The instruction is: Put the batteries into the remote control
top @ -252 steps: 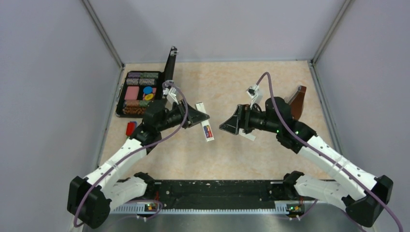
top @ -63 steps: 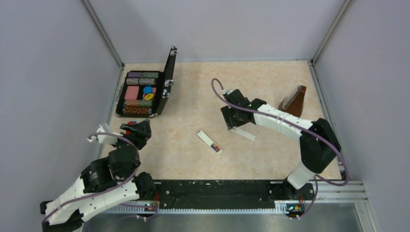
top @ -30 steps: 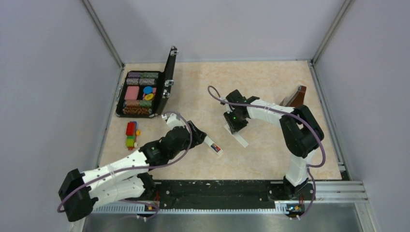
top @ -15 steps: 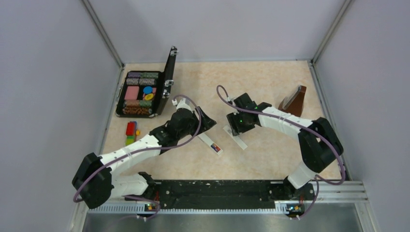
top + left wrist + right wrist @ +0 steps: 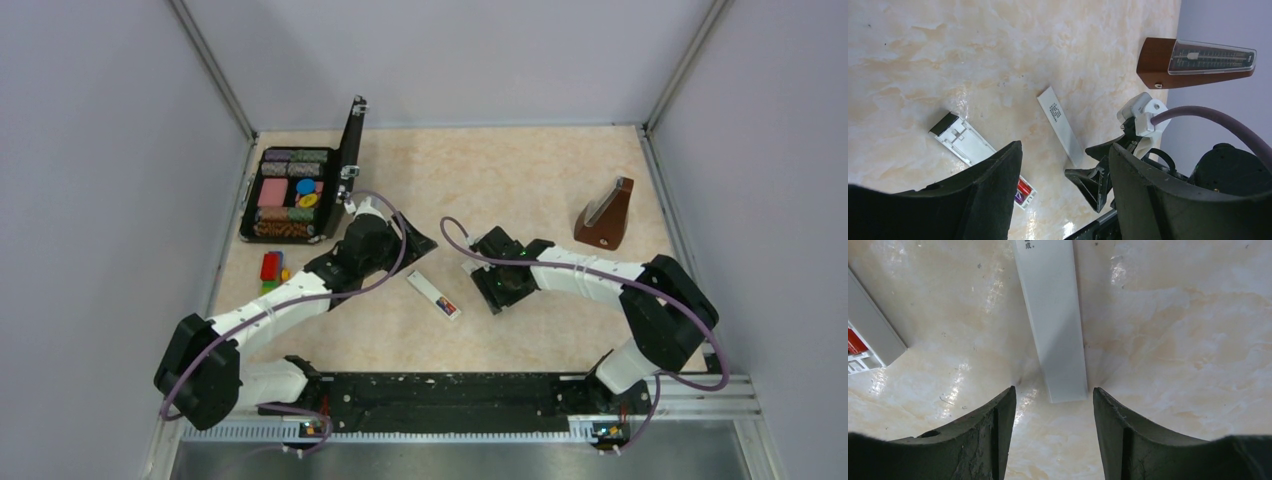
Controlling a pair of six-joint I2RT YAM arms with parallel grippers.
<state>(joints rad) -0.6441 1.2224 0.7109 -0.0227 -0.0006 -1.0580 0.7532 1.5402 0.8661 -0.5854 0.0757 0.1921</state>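
The white remote control (image 5: 431, 292) lies on the table with its back open. The reddish battery (image 5: 1021, 187) and the dark purple battery (image 5: 1017, 198) sit in the compartment at its near end (image 5: 450, 307). A loose white cover strip (image 5: 1053, 325) lies to its right, also seen in the left wrist view (image 5: 1060, 125). My left gripper (image 5: 418, 244) is open and empty, just behind the remote's far end. My right gripper (image 5: 498, 293) is open, low over the strip, with its jaws on either side of the strip's near end (image 5: 1053, 390).
An open black case (image 5: 250, 215) of coloured chips stands at the back left, its lid (image 5: 352, 140) upright. Stacked toy blocks (image 5: 270, 272) lie by the left wall. A brown metronome (image 5: 605, 215) stands at the right. Grey walls enclose the table.
My left arm has swung from the left edge to just behind the remote. My right gripper has come nearer and lower over the cover strip. The remote has gone from my left gripper down onto the table.
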